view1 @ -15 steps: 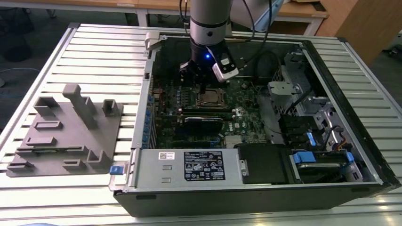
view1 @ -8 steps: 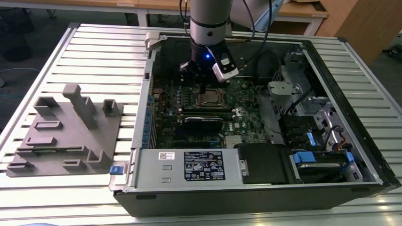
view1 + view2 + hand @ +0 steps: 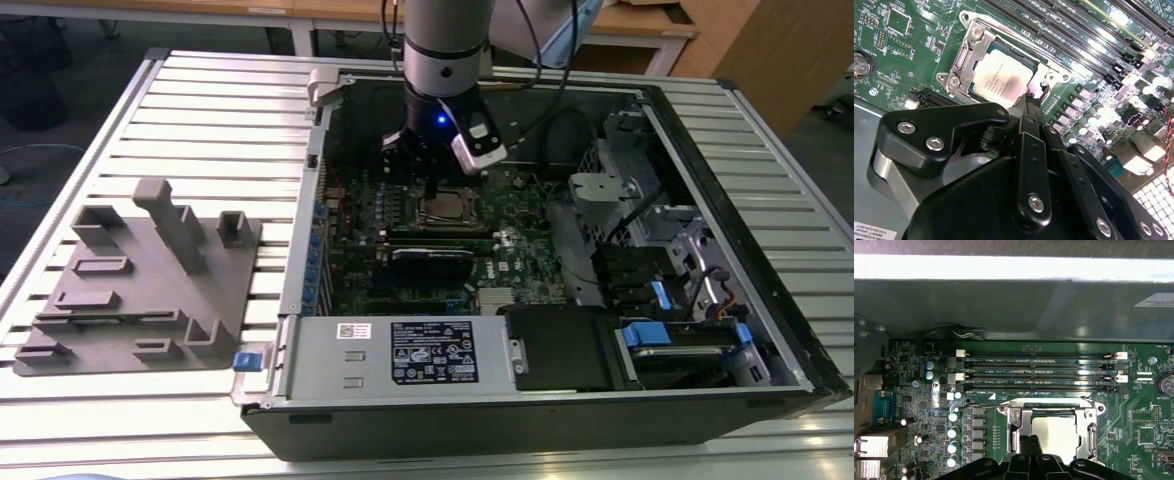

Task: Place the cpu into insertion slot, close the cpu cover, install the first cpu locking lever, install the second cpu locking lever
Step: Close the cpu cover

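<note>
The cpu [image 3: 1003,82] lies flat in the insertion slot [image 3: 451,211] on the green board, its silvery top [image 3: 1055,434] facing up. The silver cpu cover [image 3: 965,56] lies down around the chip, framing it [image 3: 1015,424]. A thin metal lever [image 3: 1004,404] runs along one side of the socket. My gripper [image 3: 1032,103] is shut with nothing between its fingers. Its tips sit at the edge of the cover, beside a corner of the chip. In the exterior view the gripper [image 3: 434,188] hangs just above the socket inside the open computer case.
Long memory slots [image 3: 1039,372] run beside the socket. A black card [image 3: 430,265] and a labelled power supply [image 3: 427,350] sit nearer the case front, and drive cages [image 3: 667,260] stand on the exterior view's right. A grey fixture plate [image 3: 140,290] lies outside the case.
</note>
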Action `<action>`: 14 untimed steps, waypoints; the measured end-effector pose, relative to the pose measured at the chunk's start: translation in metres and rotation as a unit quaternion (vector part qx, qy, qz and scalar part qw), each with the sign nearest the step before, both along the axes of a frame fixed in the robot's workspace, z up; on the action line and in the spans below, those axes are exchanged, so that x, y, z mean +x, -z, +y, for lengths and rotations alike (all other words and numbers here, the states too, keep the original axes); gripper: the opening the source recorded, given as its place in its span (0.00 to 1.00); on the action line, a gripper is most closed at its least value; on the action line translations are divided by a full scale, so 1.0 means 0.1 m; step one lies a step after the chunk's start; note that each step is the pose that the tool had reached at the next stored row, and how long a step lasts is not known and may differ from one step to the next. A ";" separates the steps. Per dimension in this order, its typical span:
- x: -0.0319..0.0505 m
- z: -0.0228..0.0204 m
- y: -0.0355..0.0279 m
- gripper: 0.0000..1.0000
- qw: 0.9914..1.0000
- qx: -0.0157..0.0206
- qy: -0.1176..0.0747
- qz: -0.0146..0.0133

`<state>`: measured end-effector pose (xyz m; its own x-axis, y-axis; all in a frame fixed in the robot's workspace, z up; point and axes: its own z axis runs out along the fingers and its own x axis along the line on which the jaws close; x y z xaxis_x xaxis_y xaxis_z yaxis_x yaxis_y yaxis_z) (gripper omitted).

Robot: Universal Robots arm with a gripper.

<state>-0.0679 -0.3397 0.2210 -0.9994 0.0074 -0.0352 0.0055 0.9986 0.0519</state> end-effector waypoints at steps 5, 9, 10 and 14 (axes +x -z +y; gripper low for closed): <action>0.023 0.000 0.005 0.11 1.000 0.000 0.000 0.000; 0.080 0.000 0.011 0.11 1.000 0.002 0.000 0.000; 0.091 0.000 0.011 0.11 1.000 0.002 0.000 0.000; 0.132 0.000 0.015 0.11 1.000 0.003 0.000 0.000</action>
